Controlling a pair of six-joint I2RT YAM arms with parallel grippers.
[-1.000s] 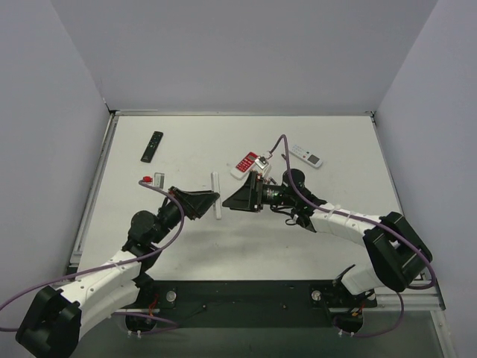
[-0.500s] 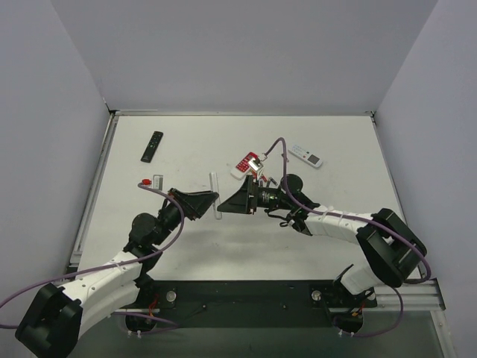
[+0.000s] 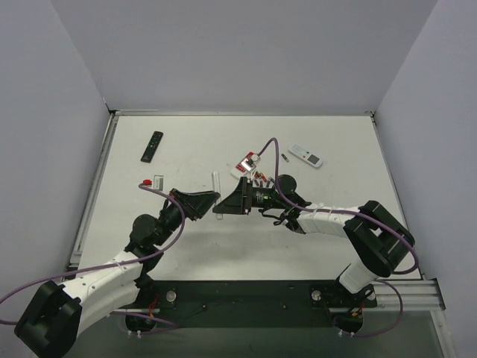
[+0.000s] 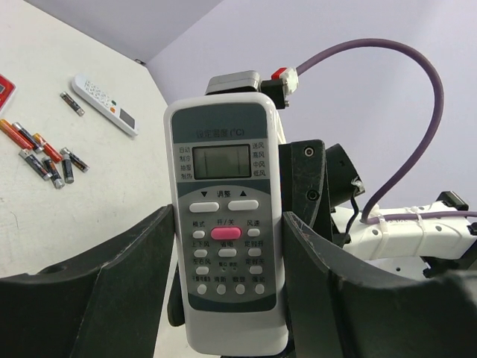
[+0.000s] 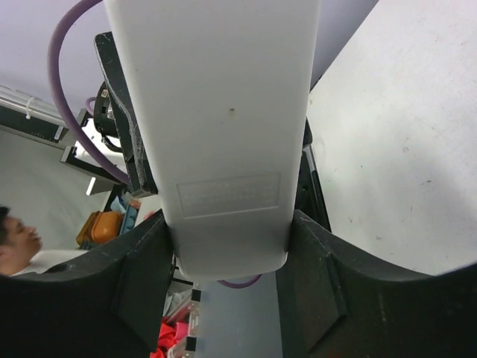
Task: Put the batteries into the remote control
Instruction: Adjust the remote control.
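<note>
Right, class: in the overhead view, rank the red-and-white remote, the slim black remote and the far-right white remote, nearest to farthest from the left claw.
From the left claw:
1. Red-and-white remote, just beyond it, to the right.
2. Slim black remote, back left.
3. White remote, back right.

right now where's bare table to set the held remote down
Bare: the near table between left arm and right arm; the right side past the right arm; the far strip behind the black remote. Crowded: the centre, where the red remote and batteries lie beyond the held remote, and the back right, where the small white remote lies.
</note>
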